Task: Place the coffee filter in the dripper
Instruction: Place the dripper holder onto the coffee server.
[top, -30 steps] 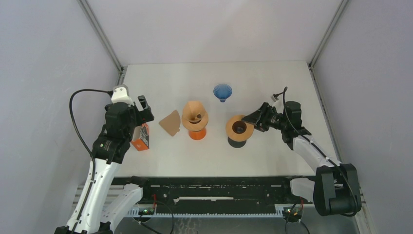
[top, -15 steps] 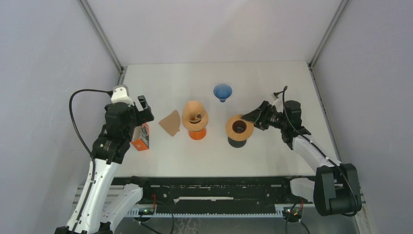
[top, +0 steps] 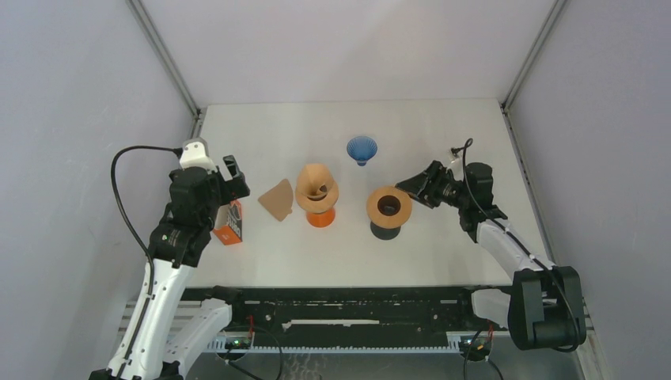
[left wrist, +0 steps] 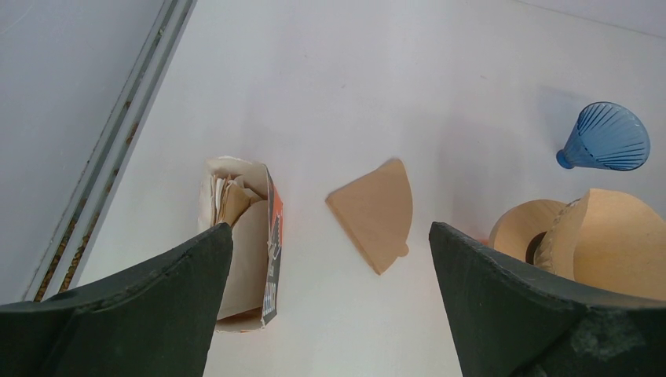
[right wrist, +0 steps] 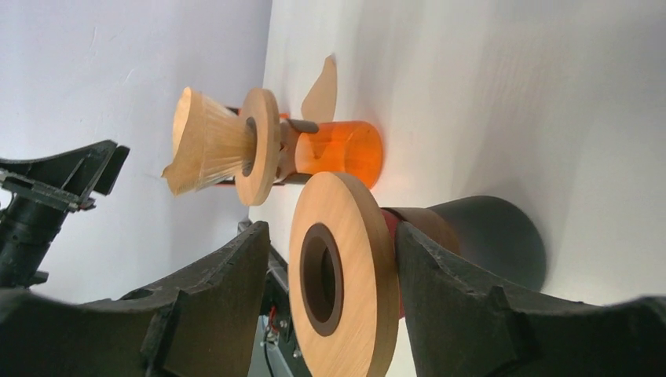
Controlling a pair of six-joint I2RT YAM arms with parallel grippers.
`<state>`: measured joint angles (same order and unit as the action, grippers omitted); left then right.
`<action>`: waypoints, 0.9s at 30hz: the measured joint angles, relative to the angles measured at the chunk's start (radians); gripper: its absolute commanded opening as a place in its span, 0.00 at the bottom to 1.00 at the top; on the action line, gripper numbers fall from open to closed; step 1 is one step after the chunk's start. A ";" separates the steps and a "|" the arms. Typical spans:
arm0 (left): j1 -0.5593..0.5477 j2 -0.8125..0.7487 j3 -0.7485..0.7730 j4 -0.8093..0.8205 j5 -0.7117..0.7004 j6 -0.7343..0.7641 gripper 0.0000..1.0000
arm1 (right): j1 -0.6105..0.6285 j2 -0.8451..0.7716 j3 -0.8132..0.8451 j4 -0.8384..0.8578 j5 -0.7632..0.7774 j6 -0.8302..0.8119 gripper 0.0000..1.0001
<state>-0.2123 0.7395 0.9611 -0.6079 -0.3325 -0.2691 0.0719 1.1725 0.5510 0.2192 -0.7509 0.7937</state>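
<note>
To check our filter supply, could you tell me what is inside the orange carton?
The orange carton is open, showing edges of folded paper, apparently filters, inside. Its walls hide how many there are and anything below them.

Count log, for your check.

Grippers: 2. These are the left gripper (left wrist: 330, 234) and the right gripper (right wrist: 330, 234).

Stands with a wooden ring: 2. The black stand (right wrist: 369, 267) sits between your right fingers, and the orange stand (right wrist: 342, 149) is beyond their tips.

Coffee filters you can count singly: 2. One loose filter (left wrist: 375, 212) lies flat, ahead of the gap between your left fingers. One seated filter (right wrist: 208, 141) is in the orange stand's ring.

Blue dripper (left wrist: 606, 140): 1, beyond the tip of one left finger.

Orange box (left wrist: 243, 243): 1, just beside the other left finger. It holds more papers, which you cannot count.
</note>
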 measured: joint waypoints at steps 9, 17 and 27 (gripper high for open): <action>0.000 -0.001 0.000 0.000 0.000 0.000 1.00 | -0.054 -0.069 0.016 -0.113 0.057 -0.082 0.70; 0.000 -0.001 0.000 0.000 0.000 0.000 1.00 | -0.040 -0.108 0.057 -0.260 0.095 -0.206 0.70; 0.000 0.000 0.000 0.000 0.000 0.000 1.00 | 0.041 0.093 0.287 -0.352 0.171 -0.302 0.70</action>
<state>-0.2127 0.7399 0.9615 -0.6079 -0.3321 -0.2691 0.1127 1.2655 0.8383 -0.1329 -0.5800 0.4919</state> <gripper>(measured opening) 0.998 0.703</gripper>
